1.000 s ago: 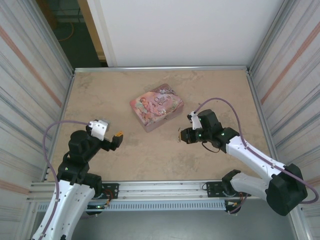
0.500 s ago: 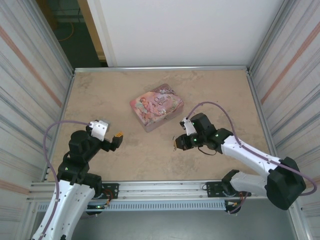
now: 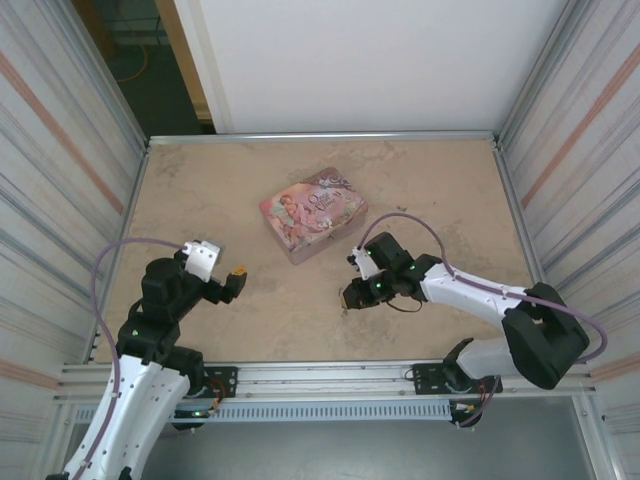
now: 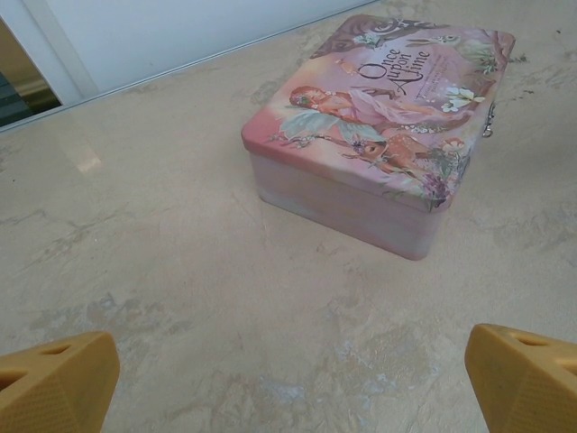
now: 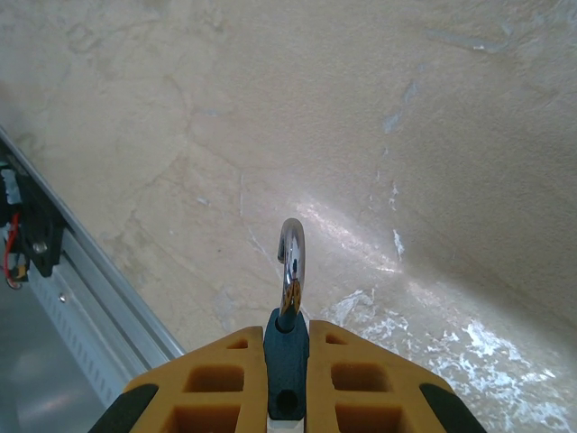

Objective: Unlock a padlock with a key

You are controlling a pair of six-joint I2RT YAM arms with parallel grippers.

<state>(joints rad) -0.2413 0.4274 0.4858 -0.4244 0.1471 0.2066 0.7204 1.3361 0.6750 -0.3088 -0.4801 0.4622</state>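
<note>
The tiny padlock (image 5: 287,361) has its dark blue-teal body pinched between my right gripper's yellow fingers (image 5: 216,379). Its silver shackle (image 5: 291,257) sticks out ahead of them, and its hooked end hangs free of the body. My right gripper (image 3: 352,295) is low over the table, in front of the pink tin and a little to its right. My left gripper (image 3: 236,275) hovers at the left with its jaws wide apart and nothing between its fingers (image 4: 59,383); it faces the tin from a distance.
The pink pictured tin box (image 3: 313,213) lies shut at mid-table, and a small metal piece (image 4: 488,122) hangs at its side. The metal rail (image 5: 81,298) along the table's near edge runs just beyond the right gripper. Corrugated walls stand close on both sides.
The right gripper has carried the padlock left and toward the near edge, away from the tin's right side. The left arm has barely moved.
</note>
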